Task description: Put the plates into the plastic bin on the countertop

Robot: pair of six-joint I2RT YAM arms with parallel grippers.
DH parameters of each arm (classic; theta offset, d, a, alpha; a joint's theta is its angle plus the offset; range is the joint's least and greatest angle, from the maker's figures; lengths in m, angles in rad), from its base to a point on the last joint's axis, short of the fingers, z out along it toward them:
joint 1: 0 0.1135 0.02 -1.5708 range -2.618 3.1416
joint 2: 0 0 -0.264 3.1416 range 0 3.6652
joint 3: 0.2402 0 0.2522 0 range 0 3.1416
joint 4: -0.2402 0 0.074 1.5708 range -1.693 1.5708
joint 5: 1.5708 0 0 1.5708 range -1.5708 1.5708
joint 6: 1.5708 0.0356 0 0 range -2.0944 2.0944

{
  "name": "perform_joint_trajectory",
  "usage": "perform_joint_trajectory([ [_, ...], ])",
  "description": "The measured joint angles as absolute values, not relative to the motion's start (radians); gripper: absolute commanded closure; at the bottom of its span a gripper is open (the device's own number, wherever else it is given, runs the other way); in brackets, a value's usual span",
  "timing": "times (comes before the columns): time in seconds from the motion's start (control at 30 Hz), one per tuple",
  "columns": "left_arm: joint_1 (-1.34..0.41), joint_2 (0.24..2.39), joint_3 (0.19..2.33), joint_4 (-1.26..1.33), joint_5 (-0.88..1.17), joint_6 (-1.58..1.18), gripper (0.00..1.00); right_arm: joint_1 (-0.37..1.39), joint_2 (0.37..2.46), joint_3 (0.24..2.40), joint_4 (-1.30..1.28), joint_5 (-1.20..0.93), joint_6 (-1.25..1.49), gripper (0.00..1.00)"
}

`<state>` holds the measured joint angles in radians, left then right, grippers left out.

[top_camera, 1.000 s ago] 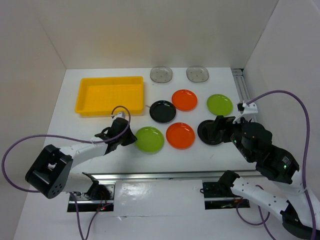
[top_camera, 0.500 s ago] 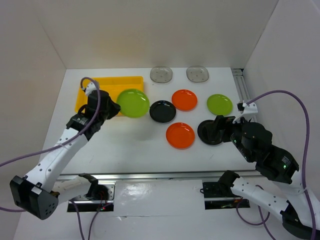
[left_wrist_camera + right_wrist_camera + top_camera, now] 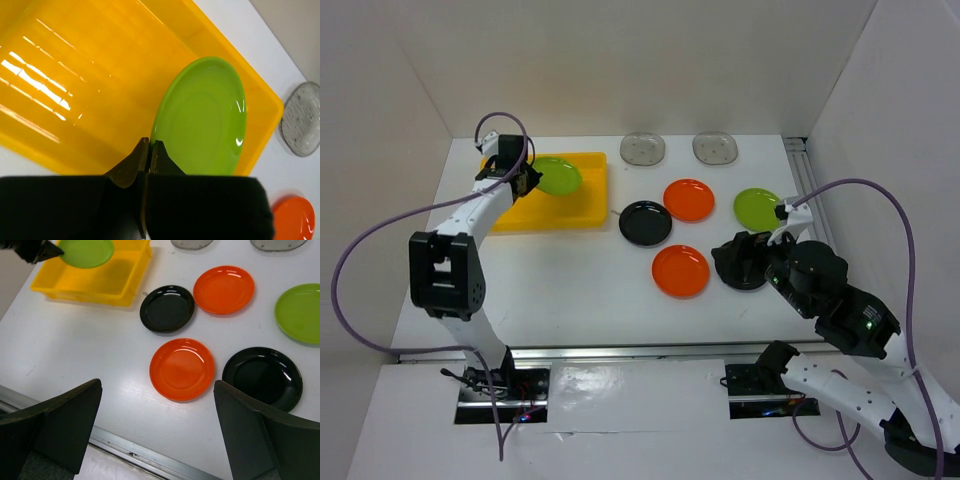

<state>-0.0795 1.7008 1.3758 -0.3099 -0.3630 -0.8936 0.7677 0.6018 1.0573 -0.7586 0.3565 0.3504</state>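
Note:
My left gripper [image 3: 525, 178] [image 3: 150, 145] is shut on the rim of a lime green plate [image 3: 556, 176] [image 3: 205, 117] and holds it tilted over the yellow bin [image 3: 550, 222] [image 3: 75, 75]. On the countertop lie a black plate [image 3: 645, 223], two orange plates [image 3: 689, 200] [image 3: 680, 271], a second lime green plate [image 3: 759, 209] and two grey plates [image 3: 643, 148] [image 3: 715, 148]. My right gripper [image 3: 745, 262] [image 3: 157, 425] is open and empty, above the table beside a second black plate [image 3: 262, 375], which it partly hides in the top view.
White walls close in the countertop at the back and both sides. A metal rail [image 3: 802, 170] runs along the right wall. Another metal rail [image 3: 620, 352] lines the front edge by the arm bases.
My left arm lifted the lime green plate from the front of the table and carried it back and left until it hangs over the bin. The right arm shifted slightly.

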Motion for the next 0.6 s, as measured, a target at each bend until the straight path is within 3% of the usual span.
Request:
perform_joint_trajectory([
  [0.27,0.004,1.934,1.521,-0.276,-0.25,-0.857,1.0,0.768,0.629,1.024,-0.719,0.289,0.355,0.0],
  [0.37,0.013,1.972,1.53,-0.281,-0.218,-0.844,0.81,0.768,0.638,1.019,-0.709,0.273,0.358,0.0],
  [0.53,0.014,2.001,1.53,-0.293,-0.166,-0.839,0.62,0.768,0.65,1.019,-0.698,0.265,0.366,0.0],
  [0.6,0.014,2.001,1.528,-0.293,-0.148,-0.839,0.38,0.768,0.656,1.019,-0.695,0.266,0.369,0.0],
])
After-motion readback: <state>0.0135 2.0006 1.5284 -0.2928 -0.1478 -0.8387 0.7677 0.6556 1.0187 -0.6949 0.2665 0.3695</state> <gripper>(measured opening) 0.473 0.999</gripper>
